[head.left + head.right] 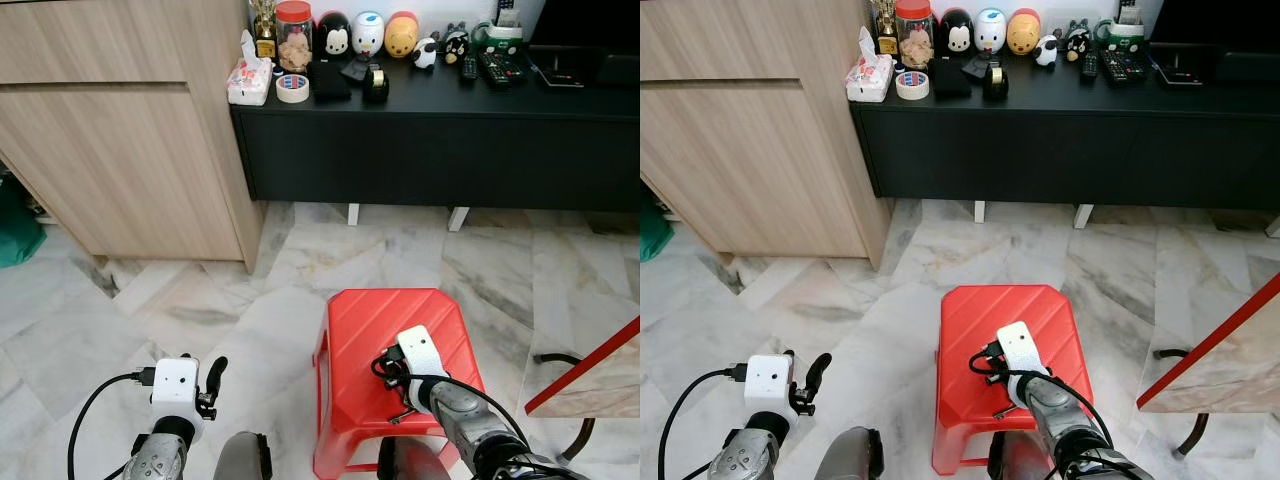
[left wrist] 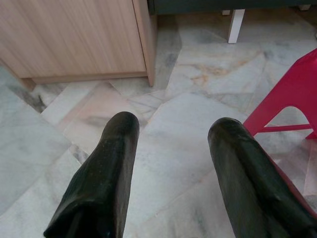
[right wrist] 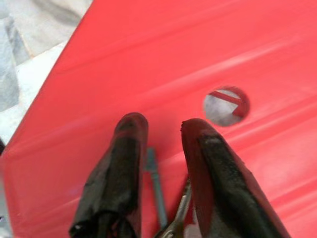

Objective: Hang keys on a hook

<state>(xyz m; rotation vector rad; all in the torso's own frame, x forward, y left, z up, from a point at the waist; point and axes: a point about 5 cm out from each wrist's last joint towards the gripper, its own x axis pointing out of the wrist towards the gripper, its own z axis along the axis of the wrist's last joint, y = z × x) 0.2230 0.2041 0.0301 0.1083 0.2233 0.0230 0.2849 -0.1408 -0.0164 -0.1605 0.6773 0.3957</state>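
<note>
The keys, a thin grey key and a metal ring, lie on the seat of a red plastic stool. My right gripper is low over the stool's near edge. Its two black fingers stand on either side of the keys with a narrow gap, and the keys rest on the seat between them. From the head, a bit of metal from the keys peeks out under the right wrist. My left gripper is open and holds nothing. It hangs over the marble floor, left of the stool.
A wooden cabinet stands at the left. A black sideboard at the back carries jars, a tape roll, figurines and remotes. A red-edged slab leans at the right. The stool seat has a round hole.
</note>
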